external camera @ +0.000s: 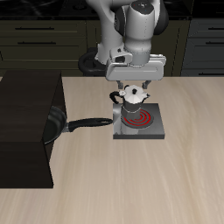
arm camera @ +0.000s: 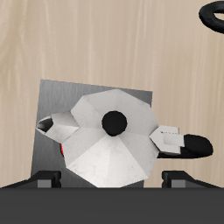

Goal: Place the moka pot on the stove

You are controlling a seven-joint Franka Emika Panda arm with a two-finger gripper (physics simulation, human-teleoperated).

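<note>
Silver faceted moka pot [arm camera: 112,140], black-knobbed lid

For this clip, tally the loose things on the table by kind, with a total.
Moka pot: 1, at the gripper, over the stove
Stove: 1, red coil rings
Frying pan: 1, black, its handle pointing toward the stove
Total: 3

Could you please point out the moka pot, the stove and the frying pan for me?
moka pot [arm camera: 114,123]: wrist view, black lid knob.
stove [external camera: 154,130]: exterior view, grey plate beside the coils.
frying pan [external camera: 87,123]: exterior view, black handle.
</note>
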